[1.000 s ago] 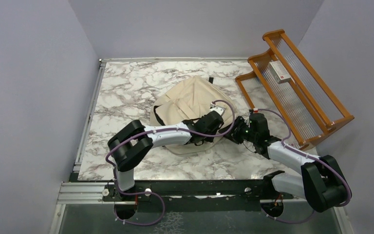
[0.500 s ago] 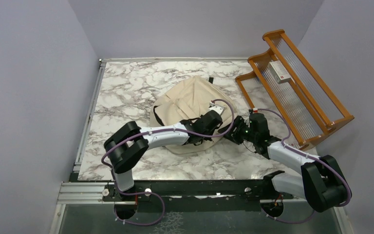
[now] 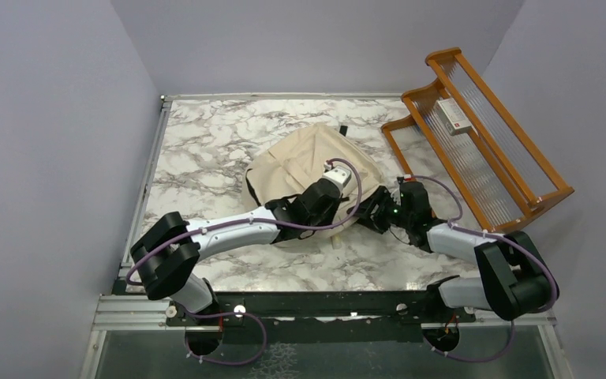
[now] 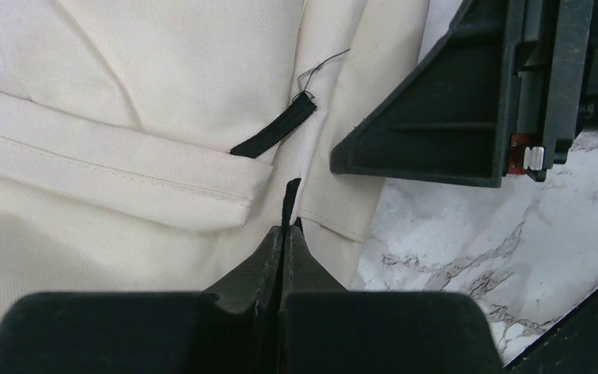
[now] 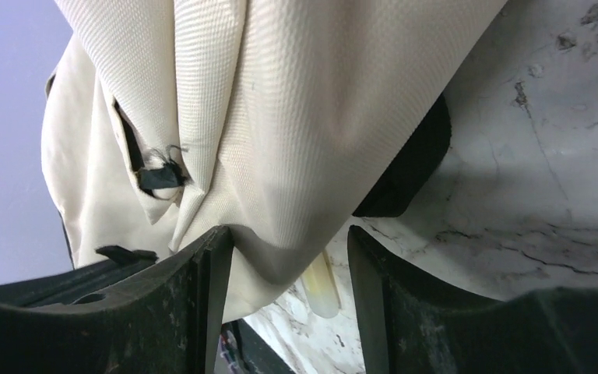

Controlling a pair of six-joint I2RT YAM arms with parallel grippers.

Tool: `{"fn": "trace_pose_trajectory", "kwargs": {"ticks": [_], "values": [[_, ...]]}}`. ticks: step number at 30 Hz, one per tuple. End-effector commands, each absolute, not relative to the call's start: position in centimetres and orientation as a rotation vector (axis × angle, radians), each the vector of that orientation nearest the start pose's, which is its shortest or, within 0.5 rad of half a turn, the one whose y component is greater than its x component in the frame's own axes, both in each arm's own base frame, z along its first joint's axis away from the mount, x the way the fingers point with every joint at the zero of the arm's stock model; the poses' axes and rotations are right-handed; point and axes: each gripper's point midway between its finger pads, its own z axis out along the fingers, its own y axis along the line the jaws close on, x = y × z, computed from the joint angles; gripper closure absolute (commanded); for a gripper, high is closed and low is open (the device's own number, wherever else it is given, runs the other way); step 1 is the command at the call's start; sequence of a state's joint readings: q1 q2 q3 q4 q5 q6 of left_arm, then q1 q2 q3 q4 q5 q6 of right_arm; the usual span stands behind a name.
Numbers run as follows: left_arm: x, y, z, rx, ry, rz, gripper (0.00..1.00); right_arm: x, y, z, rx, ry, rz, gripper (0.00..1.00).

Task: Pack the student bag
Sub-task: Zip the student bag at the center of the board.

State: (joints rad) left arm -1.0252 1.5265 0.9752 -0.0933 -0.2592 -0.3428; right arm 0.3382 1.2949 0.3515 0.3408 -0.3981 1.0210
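— What kind of place is this, do you think?

— A robotics lab, I would say, a small test cell. The left arm (image 3: 229,227) and the right arm (image 3: 458,239) are bolted side by side on a metal rail (image 3: 134,313) at the near edge of the table (image 3: 205,150).

— But the top looks like marble, and there is a wooden rack (image 3: 481,150), as in a home.

— Yes, but plain lilac walls (image 3: 55,158) close the table on 3 sides, like a booth. Each arm also carries purple cables.
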Motion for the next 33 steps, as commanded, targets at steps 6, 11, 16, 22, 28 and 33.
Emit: {"fn": "trace_pose_trajectory", "kwargs": {"ticks": [6,11,16,22,28,33], "values": [[23.9,-33.4,13.6,0.583,2.109,-0.521,1.0,28.8,20.8,8.1,0.526,2.222,1.229,0.75],[23.4,-31.5,14.4,0.538,2.104,-0.502,1.0,29.4,19.8,7.7,0.54,2.225,1.168,0.92],[22.9,-29.2,15.3,0.481,2.107,-0.466,1.0,30.2,18.4,7.5,0.552,2.223,1.088,0.99],[21.9,-25.9,16.2,0.41,2.102,-0.427,1.0,31.1,17.2,7.7,0.537,2.221,1.022,1.0],[21.9,-22.2,17.3,0.327,2.075,-0.327,1.0,31.7,16.1,7.6,0.525,2.227,0.972,1.0],[22.3,-20.0,18.1,0.292,2.048,-0.253,1.0,31.8,15.5,7.7,0.503,2.233,0.938,0.99]]}}
